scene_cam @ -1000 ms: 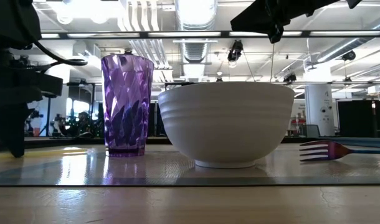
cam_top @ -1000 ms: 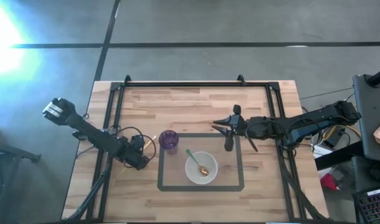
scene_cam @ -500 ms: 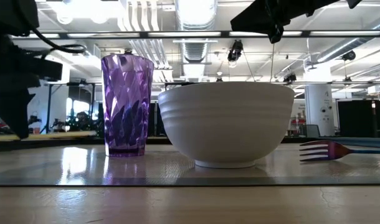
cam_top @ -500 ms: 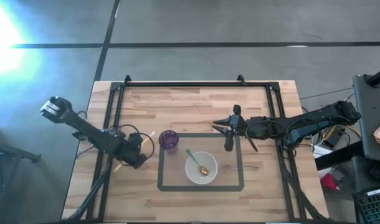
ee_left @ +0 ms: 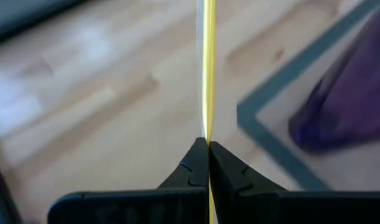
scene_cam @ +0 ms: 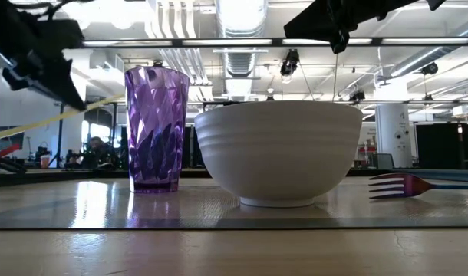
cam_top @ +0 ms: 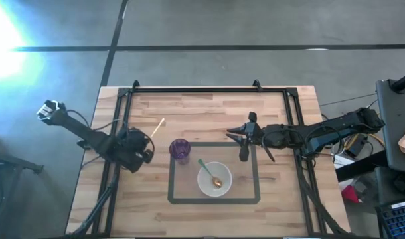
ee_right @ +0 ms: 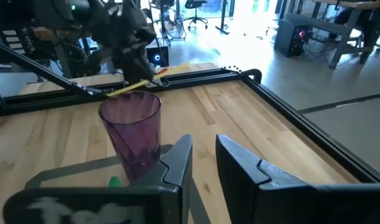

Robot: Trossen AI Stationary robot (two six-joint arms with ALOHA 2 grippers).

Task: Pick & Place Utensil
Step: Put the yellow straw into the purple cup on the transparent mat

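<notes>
My left gripper [cam_top: 141, 142] hovers left of the purple cup [cam_top: 180, 151], shut on a slim pale-yellow utensil [cam_top: 157, 126], which shows edge-on in the left wrist view [ee_left: 207, 62]. In the low view the gripper [scene_cam: 74, 101] is high at upper left, and the utensil [scene_cam: 42, 123] slants below it. The cup [scene_cam: 156, 129] and a white bowl [cam_top: 214, 179] stand inside the taped rectangle. A green-handled spoon [cam_top: 210, 171] lies in the bowl. A purple fork [scene_cam: 414, 184] lies flat on the table to the right of the bowl. My right gripper [cam_top: 242, 141] waits open above the rectangle's far right corner. My left gripper pinches the yellow utensil partway along its length [ee_left: 208, 138] between its two fingers [ee_left: 191, 168]. The utensil lies along the fingers and sticks out past their tips. It is lifted clear of the table and tilted, with its free end [cam_top: 162, 121] pointing toward the far right.
Black rails [cam_top: 189, 89] frame the wooden table top. Bare wood lies between the far rail and the taped rectangle [cam_top: 255, 199]. The right wrist view shows the cup [ee_right: 131, 127] just ahead of my right gripper [ee_right: 202, 162], and the left arm [ee_right: 124, 37] beyond it.
My left gripper has risen from table height and moved toward the far edge, keeping its hold. The yellow utensil has come up with it, lifted clear of the table and swung so that its free end points far-right. The right arm has kept still.
</notes>
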